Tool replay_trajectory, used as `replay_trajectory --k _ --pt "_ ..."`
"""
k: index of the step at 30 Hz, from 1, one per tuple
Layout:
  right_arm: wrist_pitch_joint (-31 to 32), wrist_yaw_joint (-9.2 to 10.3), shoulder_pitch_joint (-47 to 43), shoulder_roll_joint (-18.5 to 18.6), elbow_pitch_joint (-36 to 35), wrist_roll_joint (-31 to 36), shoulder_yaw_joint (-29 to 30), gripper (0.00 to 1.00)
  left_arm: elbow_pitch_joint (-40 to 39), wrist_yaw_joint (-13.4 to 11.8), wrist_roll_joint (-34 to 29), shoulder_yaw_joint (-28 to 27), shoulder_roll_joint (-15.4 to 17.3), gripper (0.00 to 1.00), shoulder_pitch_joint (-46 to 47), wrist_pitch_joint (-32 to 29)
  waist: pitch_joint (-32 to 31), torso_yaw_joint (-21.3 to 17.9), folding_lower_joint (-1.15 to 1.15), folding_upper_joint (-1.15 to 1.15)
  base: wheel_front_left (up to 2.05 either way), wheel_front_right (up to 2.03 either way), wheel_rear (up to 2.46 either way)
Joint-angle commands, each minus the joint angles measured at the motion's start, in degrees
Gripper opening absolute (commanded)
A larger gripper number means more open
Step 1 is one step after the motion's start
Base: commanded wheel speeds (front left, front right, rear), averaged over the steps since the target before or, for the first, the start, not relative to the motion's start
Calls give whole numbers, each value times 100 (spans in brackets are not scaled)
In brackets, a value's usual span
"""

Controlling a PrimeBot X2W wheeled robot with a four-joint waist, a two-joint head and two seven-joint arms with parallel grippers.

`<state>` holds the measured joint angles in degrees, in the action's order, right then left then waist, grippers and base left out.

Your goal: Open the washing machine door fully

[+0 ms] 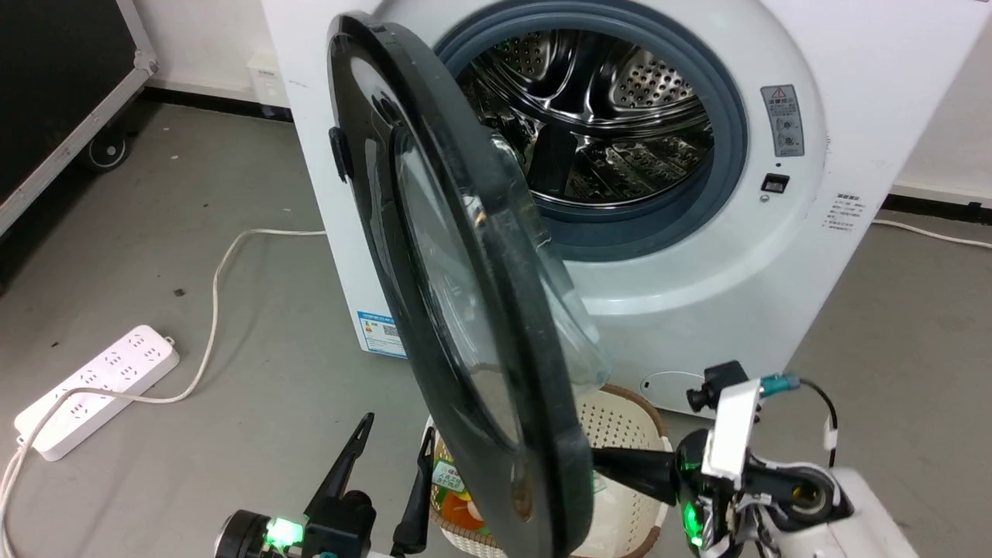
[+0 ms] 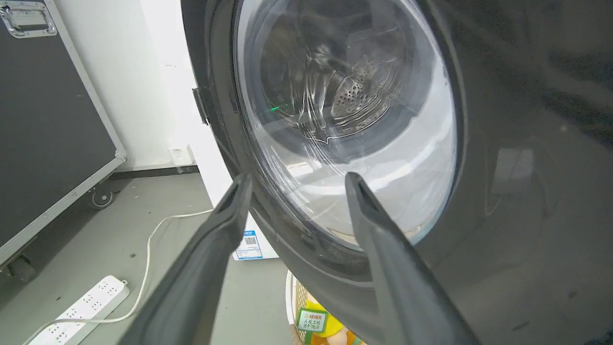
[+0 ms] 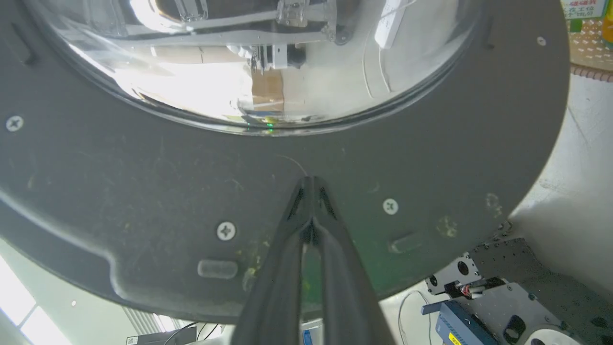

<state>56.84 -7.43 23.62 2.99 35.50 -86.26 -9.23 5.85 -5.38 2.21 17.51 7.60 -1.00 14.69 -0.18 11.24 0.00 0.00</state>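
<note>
Touching the washing machine door (image 3: 143,167), the right gripper (image 3: 312,182) is pinched shut, empty; left gripper (image 1: 395,430) spread, empty.

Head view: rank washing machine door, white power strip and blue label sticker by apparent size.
1. washing machine door, also nearest the camera
2. white power strip
3. blue label sticker, partly hidden by the door

You're in a test room or robotics lab, not a home laundry. The washing machine (image 1: 852,116) stands on a bare grey concrete floor (image 1: 155,194) against a plain white wall (image 1: 201,39) with black skirting (image 1: 209,101). At the left of the head view sits a black flight case (image 1: 54,85) with metal edging and a castor (image 1: 105,151). A white power strip (image 1: 97,387) (cable trailing loose) lies out on the floor.
</note>
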Motion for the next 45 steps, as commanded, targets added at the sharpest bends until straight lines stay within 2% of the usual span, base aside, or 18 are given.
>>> replay_trajectory --k 1,5,6,7,12,18,21,24,28,33,40,44,45 --pt "-36 -6 -122 -12 -26 -7 -8 0 8 -20 22 -21 -3 100 -45 30 -4 -5 0 0 0 0 0" --pt "-407 -6 -142 32 -217 125 163 0 -10 -41 39 -73 -5 100 -33 30 -39 -42 0 0 0 0 0" --pt "-562 -6 -135 71 -304 209 237 94 -23 -48 41 -88 -5 100 -32 30 -53 -56 0 0 0 0 0" --pt "-734 -6 -129 119 -413 309 316 100 -39 -54 42 -101 -4 100 -33 30 -63 -69 0 0 0 0 0" --pt "-1894 -6 -265 488 -1487 1254 612 100 -143 -68 72 -171 -12 100 -23 30 -87 -145 0 0 0 0 0" --pt "-3762 -6 -813 1069 -3042 3013 643 100 -260 -78 113 -275 -35 100 -10 30 -91 -234 0 0 0 0 0" --pt "-4681 -6 -1193 1374 -3468 3947 581 100 -299 -71 130 -320 -49 100 -22 30 -100 -275 0 0 0 0 0" --pt "-5460 -6 -1574 1483 -3664 4752 660 100 -327 -55 129 -354 -51 100 -41 30 -111 -314 0 0 0 0 0" --pt "-6213 -6 -2098 1297 -3866 5653 894 100 -373 -38 128 -400 -49 100 -96 30 -123 -371 0 0 0 0 0" --pt "-6775 -6 -2631 890 -3927 6513 1036 100 -337 23 138 -436 -40 100 -137 30 -111 -420 0 0 0 0 0" --pt "-7058 -6 -3018 376 -3798 7042 1189 100 -257 136 168 -448 -39 100 -155 30 -124 -440 0 0 0 0 0" --pt "-7125 -6 -3099 222 -3705 7213 1236 100 -246 218 220 -448 -76 100 -156 30 -133 -434 0 0 0 0 0" --pt "-7136 -6 -3102 192 -3686 7212 1239 100 -250 268 257 -438 -92 47 -151 30 -135 -432 0 0 0 0 0"
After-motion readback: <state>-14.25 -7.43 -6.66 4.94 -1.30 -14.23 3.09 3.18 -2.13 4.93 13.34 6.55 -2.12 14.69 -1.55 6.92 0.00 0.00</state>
